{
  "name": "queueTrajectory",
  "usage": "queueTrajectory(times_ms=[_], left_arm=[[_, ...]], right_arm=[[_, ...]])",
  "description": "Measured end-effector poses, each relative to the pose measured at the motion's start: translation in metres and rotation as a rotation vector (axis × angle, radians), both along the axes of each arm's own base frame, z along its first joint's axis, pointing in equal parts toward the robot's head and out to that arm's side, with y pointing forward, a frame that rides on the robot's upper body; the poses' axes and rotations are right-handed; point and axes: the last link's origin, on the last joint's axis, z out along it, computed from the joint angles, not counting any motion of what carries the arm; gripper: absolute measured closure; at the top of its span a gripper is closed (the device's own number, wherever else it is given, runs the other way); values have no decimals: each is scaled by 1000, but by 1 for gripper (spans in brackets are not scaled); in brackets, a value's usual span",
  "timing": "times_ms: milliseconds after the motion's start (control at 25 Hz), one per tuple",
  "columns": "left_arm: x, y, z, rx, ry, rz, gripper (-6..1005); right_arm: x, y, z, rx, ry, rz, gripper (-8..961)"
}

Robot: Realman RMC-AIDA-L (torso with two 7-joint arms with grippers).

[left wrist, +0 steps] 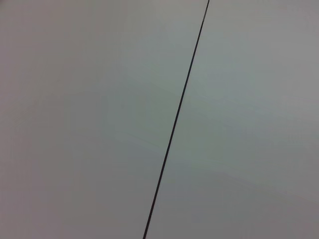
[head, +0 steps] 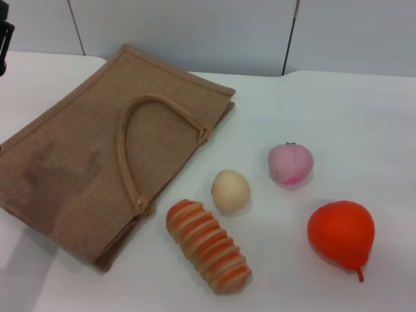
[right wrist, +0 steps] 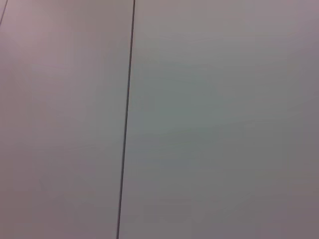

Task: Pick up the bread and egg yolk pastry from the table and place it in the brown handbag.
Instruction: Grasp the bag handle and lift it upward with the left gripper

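The bread (head: 208,246), a ridged loaf with orange and cream stripes, lies on the white table near the front, just right of the brown handbag. The egg yolk pastry (head: 230,190), a pale beige ball, sits just behind the bread. The brown handbag (head: 78,169), a woven jute tote, lies flat on the left with one loop handle (head: 130,149) on top. A black part of my left arm (head: 5,36) shows at the far left edge, well away from the foods. My right gripper is out of view. Both wrist views show only grey wall panels.
A pink peach-like item (head: 290,163) lies right of the pastry. A red-orange pear-shaped fruit (head: 342,234) lies at the front right. A grey panelled wall (head: 195,32) stands behind the table's far edge.
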Motion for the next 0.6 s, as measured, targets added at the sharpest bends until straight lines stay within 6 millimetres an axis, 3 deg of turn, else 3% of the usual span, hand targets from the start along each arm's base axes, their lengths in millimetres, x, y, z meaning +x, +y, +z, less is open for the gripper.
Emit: queueTrajectory(times_ms=[400,600], left_arm=[[-1,3,-1,-14,0,11,127],[-2,14,-4,-83,-31,24,129]], right_arm=[[1,1,-1,-4,0,-13,71],[2,2,-1,-5,-2,-16,72]])
